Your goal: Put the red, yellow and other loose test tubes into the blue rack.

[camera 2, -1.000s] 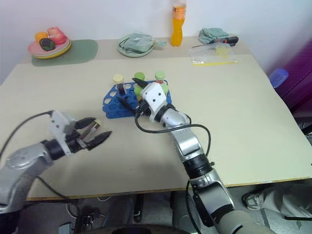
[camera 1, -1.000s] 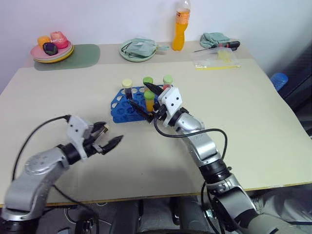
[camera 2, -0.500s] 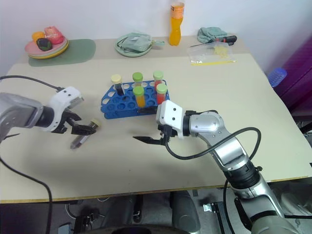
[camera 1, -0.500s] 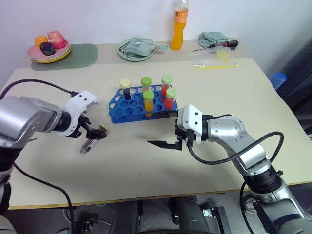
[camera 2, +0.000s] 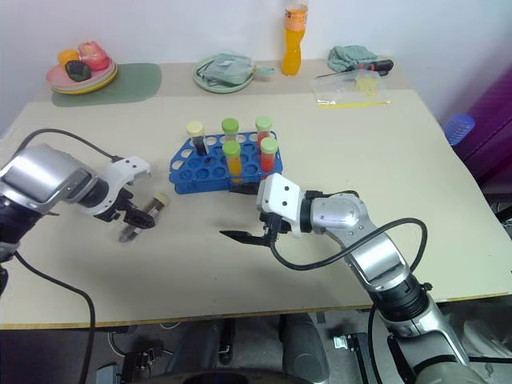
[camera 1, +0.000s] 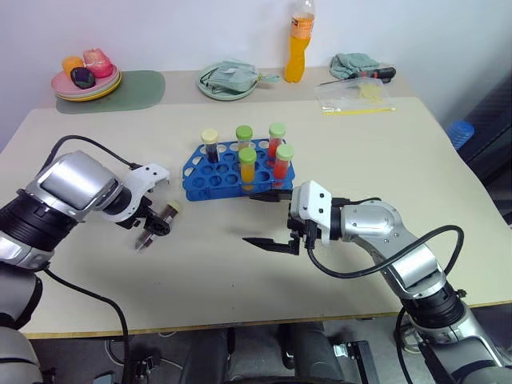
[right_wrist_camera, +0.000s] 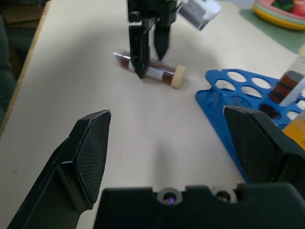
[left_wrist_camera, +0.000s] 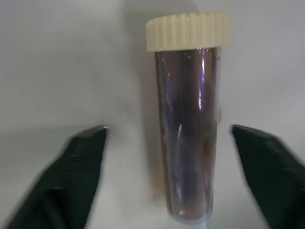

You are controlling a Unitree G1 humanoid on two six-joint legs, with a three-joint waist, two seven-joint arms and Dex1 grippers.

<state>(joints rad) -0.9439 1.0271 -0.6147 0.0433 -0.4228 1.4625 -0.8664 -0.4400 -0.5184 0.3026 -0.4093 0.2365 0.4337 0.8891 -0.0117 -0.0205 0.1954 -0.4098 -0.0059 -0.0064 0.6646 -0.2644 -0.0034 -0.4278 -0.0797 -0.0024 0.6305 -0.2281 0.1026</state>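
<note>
A dark purplish-brown test tube (left_wrist_camera: 188, 129) with a cream cap lies flat on the table, left of the blue rack (camera 1: 198, 186). My left gripper (camera 1: 154, 228) points down over it, open, one finger on each side and a gap to the tube on both sides. Several capped tubes stand upright in the rack, among them a red one (camera 1: 282, 166) and a yellow-orange one (camera 1: 247, 168). My right gripper (camera 1: 250, 218) hovers just in front of the rack, open wide and holding nothing.
At the back stand an orange drink bottle (camera 1: 297, 44), a green plate (camera 1: 228, 86) with a cloth, and stacked plates (camera 1: 84, 84) of toy food on a green mat. A plastic bag (camera 1: 352, 98) and a screwdriver (camera 1: 372, 74) lie at the back right.
My left arm swung out to the lying tube and came down over its middle, fingers narrowing. My right gripper drew back from the rack toward me and has since held still.
</note>
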